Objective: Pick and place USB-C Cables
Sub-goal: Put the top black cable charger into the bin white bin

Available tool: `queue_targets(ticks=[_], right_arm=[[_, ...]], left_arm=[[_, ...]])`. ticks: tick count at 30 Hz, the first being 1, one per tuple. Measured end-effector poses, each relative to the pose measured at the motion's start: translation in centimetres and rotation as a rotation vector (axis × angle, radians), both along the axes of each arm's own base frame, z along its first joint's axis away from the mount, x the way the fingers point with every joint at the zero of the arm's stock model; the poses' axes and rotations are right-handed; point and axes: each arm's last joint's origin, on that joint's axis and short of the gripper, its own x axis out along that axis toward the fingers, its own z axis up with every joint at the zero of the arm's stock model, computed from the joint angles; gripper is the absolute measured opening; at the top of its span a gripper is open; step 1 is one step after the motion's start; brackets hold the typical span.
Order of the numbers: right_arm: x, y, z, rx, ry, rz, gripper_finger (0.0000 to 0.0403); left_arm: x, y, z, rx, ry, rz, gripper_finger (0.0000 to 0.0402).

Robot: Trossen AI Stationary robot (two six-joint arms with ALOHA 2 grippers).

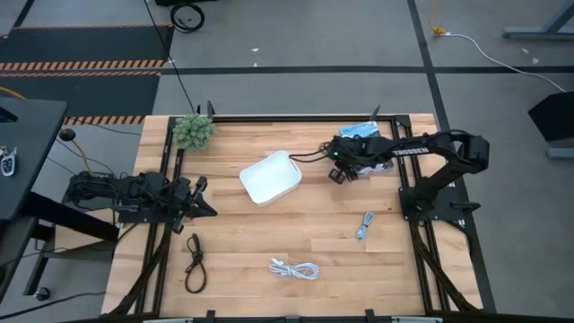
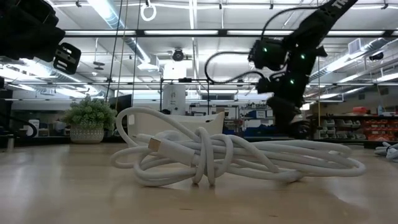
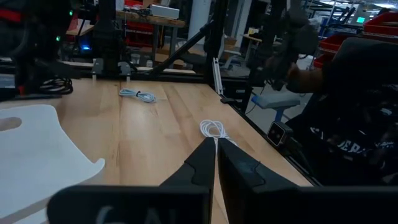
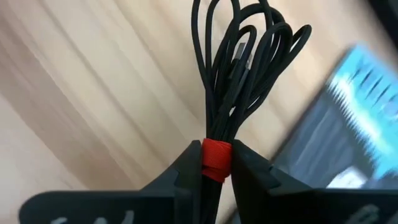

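My right gripper [image 1: 338, 173] is shut on a black cable bundle with a red tie [image 4: 239, 68], right of the white bin [image 1: 271, 177] and near the black-and-blue packet [image 4: 351, 118]. My left gripper [image 1: 203, 205] hangs shut and empty over the table's left side. A white cable [image 1: 294, 268] lies coiled near the front edge and also shows in the low view [image 2: 211, 152]. A grey-blue cable [image 1: 365, 224] lies at the right. A dark cable [image 1: 194, 263] lies at the front left. My right gripper pinches the black bundle at its red tie [image 4: 216, 163] between the two fingers. The fingers lie along the bundle. The bundle's loops [image 4: 261, 37] stick out past the fingertips over the wood.
A small potted plant [image 1: 193, 131] stands at the far left corner. The packet [image 1: 363, 131] lies at the far right. Bare wood lies between the bin and the cables in front of it.
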Motion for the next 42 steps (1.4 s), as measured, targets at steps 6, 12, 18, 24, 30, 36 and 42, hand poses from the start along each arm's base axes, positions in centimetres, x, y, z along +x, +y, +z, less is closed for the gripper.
queue_targets(ticks=[6, 12, 18, 24, 30, 36, 42], right_arm=[[3.1, 2.0, 3.6, -0.169, -0.063, 0.115, 0.0072], [5.6, 4.6, 6.1, -0.353, -0.156, 0.294, 0.0074], [7.6, 6.5, 7.4, -0.522, -0.249, 0.511, 0.0075], [9.3, 7.2, 7.7, -0.605, -0.352, 0.719, 0.0075], [11.1, 7.5, 5.4, -0.683, -0.306, 1.008, 0.0076], [13.4, 7.8, 2.5, -0.844, -0.279, 1.104, 0.0076], [14.9, 8.5, 0.1, -1.046, -0.216, 1.23, 0.0076]], left_arm=[[0.0, 0.0, 0.0, 0.0, 0.0, 0.0, 0.0025], [0.0, 0.0, 0.0, 0.0, 0.0, 0.0, 0.0025], [0.0, 0.0, 0.0, 0.0, 0.0, 0.0, 0.0025], [0.0, 0.0, 0.0, 0.0, 0.001, 0.0, 0.0025], [0.0, 0.0, 0.0, 0.0, 0.002, 0.0, 0.0025], [0.0, 0.0, 0.0, 0.0, 0.0, 0.0, 0.0025], [0.0, 0.0, 0.0, 0.0, 0.001, 0.0, 0.0025]])
